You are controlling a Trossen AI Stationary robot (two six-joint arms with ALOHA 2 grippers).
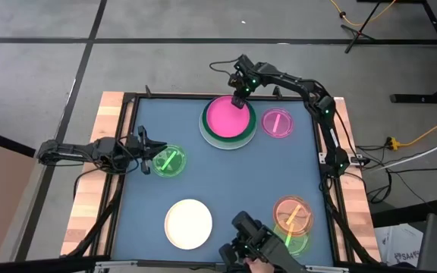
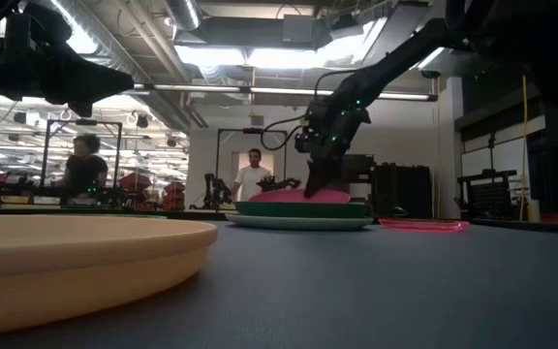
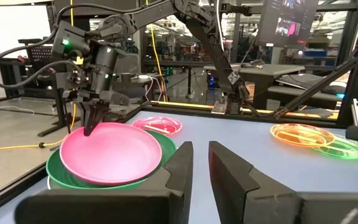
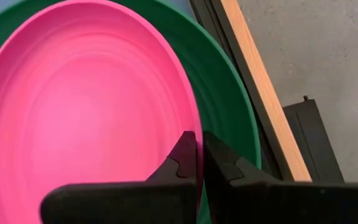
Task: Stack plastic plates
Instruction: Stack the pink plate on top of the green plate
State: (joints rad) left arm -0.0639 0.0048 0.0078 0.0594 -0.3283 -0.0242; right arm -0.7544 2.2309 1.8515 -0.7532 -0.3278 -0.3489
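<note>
A hot pink plate (image 1: 224, 117) lies in a dark green plate (image 1: 209, 135), which rests on a pale blue-white plate (image 2: 298, 222), at the table's far middle. My right gripper (image 1: 239, 99) is shut on the pink plate's far rim. My left gripper (image 1: 147, 149) hovers at the table's left, fingers nearly together and empty, beside a small translucent green plate (image 1: 168, 161). A small translucent pink plate (image 1: 278, 123) lies flat to the right of the stack. A cream plate (image 1: 188, 222) lies near the front edge. My right gripper pinches the pink plate's far rim (image 4: 191, 124) between its two fingers, one finger on the plate's inner face and one outside it. The fingers come from above, pointing down. The plate's near part (image 3: 123, 177) lies on the green plate.
A small translucent orange plate (image 1: 292, 212) overlaps another small green one (image 1: 297, 241) at the front right. The table's wooden frame (image 1: 108, 114) borders the blue mat. People stand in the room beyond the table (image 2: 252, 176).
</note>
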